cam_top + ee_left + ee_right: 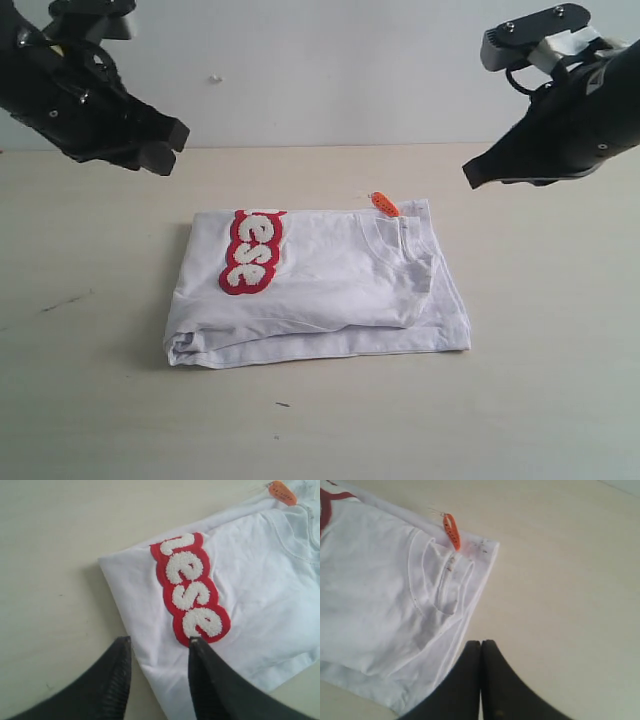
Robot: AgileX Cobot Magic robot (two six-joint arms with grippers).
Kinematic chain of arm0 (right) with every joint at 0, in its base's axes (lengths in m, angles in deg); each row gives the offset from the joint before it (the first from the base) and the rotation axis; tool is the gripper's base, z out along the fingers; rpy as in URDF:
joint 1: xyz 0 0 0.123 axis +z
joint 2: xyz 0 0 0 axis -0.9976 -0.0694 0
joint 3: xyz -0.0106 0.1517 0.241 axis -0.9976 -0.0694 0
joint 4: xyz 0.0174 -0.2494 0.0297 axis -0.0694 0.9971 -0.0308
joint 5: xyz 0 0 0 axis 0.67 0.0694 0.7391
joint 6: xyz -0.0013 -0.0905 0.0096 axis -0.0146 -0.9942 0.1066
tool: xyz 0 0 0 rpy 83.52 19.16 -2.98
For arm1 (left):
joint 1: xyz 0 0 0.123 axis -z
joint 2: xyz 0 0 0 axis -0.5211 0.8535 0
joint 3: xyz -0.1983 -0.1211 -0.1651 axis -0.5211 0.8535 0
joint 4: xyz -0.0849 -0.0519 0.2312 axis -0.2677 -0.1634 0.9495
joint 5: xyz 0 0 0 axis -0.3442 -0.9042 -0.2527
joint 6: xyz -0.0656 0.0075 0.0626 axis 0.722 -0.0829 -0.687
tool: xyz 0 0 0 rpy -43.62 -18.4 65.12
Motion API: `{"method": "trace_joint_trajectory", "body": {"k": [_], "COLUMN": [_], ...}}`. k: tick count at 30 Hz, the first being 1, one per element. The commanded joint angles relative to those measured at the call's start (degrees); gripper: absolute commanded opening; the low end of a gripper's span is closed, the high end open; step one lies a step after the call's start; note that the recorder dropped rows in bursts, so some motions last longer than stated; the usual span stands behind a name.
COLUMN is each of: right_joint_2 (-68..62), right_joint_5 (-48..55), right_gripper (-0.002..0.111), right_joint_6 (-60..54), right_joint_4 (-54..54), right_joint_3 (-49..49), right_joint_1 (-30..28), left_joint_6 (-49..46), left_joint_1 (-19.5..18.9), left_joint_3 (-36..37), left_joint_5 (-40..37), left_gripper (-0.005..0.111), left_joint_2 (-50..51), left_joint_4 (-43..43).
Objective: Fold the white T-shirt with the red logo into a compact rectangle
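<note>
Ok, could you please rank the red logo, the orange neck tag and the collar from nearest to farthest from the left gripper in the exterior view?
1. The red logo, on the left side of the white T-shirt, closest to the left gripper.
2. The orange neck tag, at the far edge, right of centre.
3. The collar, on the right, just past the tag; these two are close.

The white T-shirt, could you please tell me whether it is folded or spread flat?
Folded: the T-shirt lies as a layered rectangle on the table, edges stacked along its near side, only part of the red logo showing.
</note>
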Motion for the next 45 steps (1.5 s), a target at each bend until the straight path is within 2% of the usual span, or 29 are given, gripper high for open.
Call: {"method": "trace_joint_trajectory", "body": {"k": [1, 6, 22, 33, 45], "right_joint_2": [4.4, 8.9, 22.4, 28.6, 28.6], "right_joint_5": [-1.8, -3.1, -5.5, -6.1, -6.7], "right_gripper": [0.0, 0.0, 0.0, 0.0, 0.0], "right_joint_6": [9.1, 13.7, 17.9, 18.4, 18.4], "right_joint_4": [8.2, 12.1, 12.4, 12.4, 10.9], "right_joint_3": [-2.9, -6.1, -14.7, -18.9, -18.9], "right_joint_1": [0.1, 0.1, 0.1, 0.1, 0.1], "left_joint_6": [0.6, 0.8, 7.1, 7.0, 6.8], "left_joint_1": [-0.1, -0.1, -0.1, -0.1, -0.1], "left_joint_3": [5.9, 12.9, 30.3, 35.8, 36.0], "left_joint_5": [6.9, 13.6, 30.6, 29.2, 29.0], "left_gripper": [0.039, 0.039, 0.039, 0.039, 0.039], "left_joint_2": [-5.1, -10.3, -29.6, -39.2, -40.9], "left_joint_4": [0.5, 0.3, -0.1, -1.5, -1.5]}}
